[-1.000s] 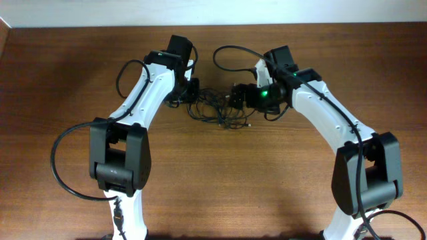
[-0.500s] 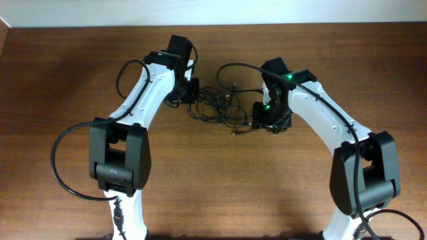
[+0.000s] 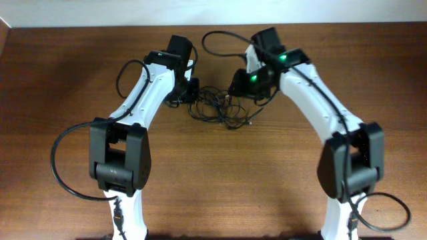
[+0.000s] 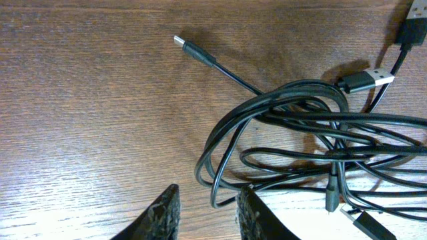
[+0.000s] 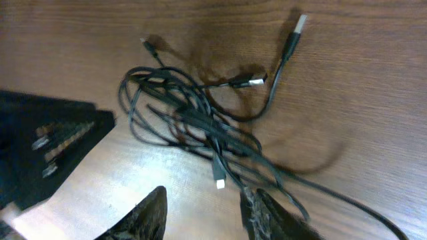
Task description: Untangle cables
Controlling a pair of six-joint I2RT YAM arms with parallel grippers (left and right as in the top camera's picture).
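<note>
The cables [image 3: 219,109] lie as one tangle of thin black cords on the wood between my two arms. My left gripper [image 3: 191,93] sits at the tangle's left edge. In the left wrist view the gripper [image 4: 207,200] is open, and the end of one loop of the cables [image 4: 300,127] reaches just between its fingertips. My right gripper [image 3: 238,87] hovers at the tangle's upper right. In the right wrist view it [image 5: 205,203] is open with bare wood in the gap, the cables [image 5: 200,120] lie ahead, and one cord runs past its right finger [image 5: 267,217].
Loose plugs stick out of the tangle: a silver USB plug [image 4: 365,80], a small plug [image 4: 190,48], and a white-tipped connector [image 5: 219,180]. The left arm's black body [image 5: 47,147] fills the left of the right wrist view. A thick arm wire [image 3: 223,40] arches over the back.
The right gripper rose a little and moved to the tangle's upper right with its jaws narrower. The left arm held still.
</note>
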